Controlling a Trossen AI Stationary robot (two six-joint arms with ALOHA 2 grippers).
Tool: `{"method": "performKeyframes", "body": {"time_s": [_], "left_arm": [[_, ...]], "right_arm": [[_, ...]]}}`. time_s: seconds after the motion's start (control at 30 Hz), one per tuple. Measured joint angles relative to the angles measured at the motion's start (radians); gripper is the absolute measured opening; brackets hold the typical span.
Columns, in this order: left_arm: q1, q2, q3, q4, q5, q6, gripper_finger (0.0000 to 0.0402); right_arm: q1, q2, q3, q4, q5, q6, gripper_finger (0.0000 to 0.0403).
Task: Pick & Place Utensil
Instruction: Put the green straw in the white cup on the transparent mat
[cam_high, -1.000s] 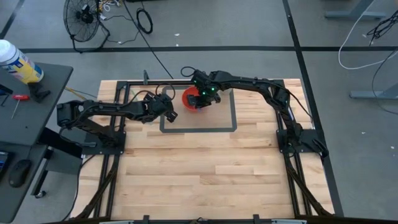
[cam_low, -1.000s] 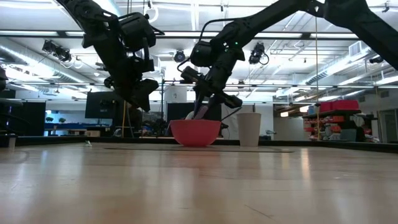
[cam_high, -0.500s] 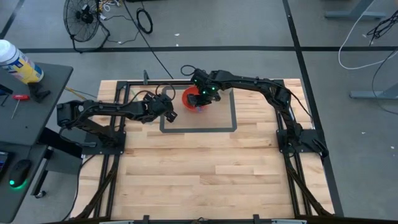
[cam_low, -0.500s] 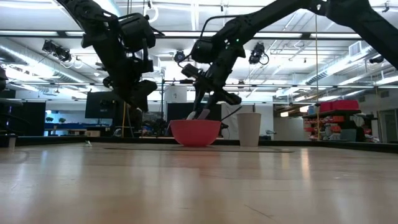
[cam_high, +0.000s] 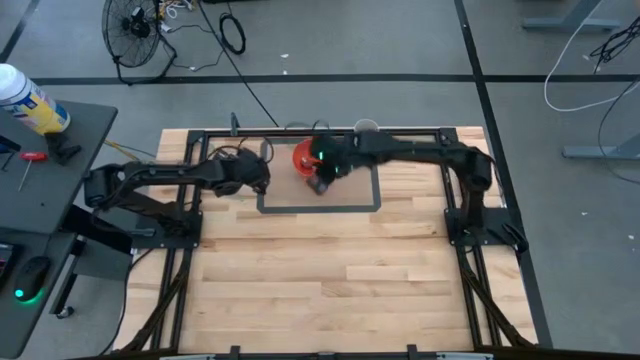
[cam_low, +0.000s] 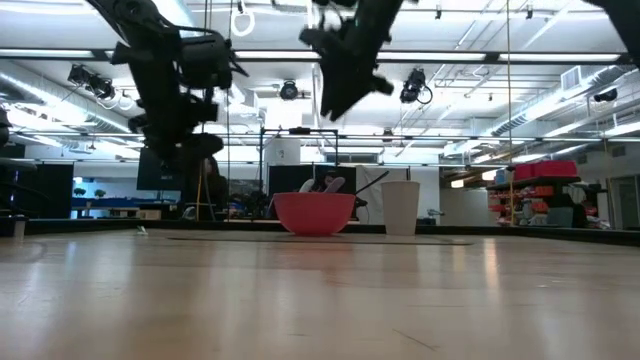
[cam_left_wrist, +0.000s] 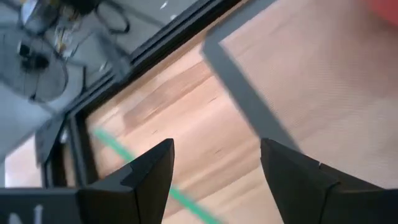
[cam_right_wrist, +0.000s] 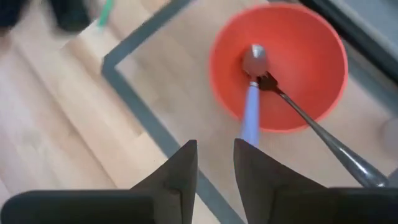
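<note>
The wooden table (cam_high: 340, 270) carries a grey taped rectangle (cam_high: 375, 195), and inside it, near the middle of its far side, stands the red bowl (cam_right_wrist: 280, 62), with a white cup (cam_low: 401, 207) just beside it. Inside the bowl are 2 utensils: a spoon with a light blue handle (cam_right_wrist: 251, 106), its head resting near the middle of the bowl, and a metal fork (cam_right_wrist: 311, 124), whose tines touch the spoon head while its long handle leans out over the rim. The right gripper (cam_right_wrist: 214, 163) is high above the bowl and holds nothing; its 2 fingers stand close, with only a narrow gap between them. The left gripper (cam_left_wrist: 214, 163) waits to the left of the bowl, above the table, with its fingers spread wide and nothing between them. I judge that both utensils are light and stiff, and not fragile. The metal fork is probably smooth and slippery, so it may turn in a weak grip. The blue handle looks like plastic and is wider, so it should be the easier place to hold. The best grasp is on the part of a handle that rises over the rim, because the heads lie together at the bottom and 1 could drag the other.
</note>
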Motion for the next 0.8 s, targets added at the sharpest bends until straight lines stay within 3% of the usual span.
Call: {"method": "performKeyframes", "body": {"time_s": [0.1,0.3,0.57,0.8], "left_arm": [[0.040,-0.034,0.000,-0.103,0.002,-0.130,0.0243],[0.130,-0.025,0.000,-0.123,0.017,-0.409,0.0243],[0.158,0.105,0.000,-0.143,-0.009,-0.594,0.0243],[0.145,0.261,0.000,-0.169,-0.015,-0.732,0.0243]], "right_arm": [[0.112,-0.009,0.000,0.001,0.128,-0.071,0.0107],[0.271,0.002,-0.025,0.111,0.299,-0.196,0.0107],[0.337,0.003,-0.199,0.345,0.289,-0.282,0.0107],[0.338,0.005,-0.340,0.424,0.288,-0.291,0.0107]]}}
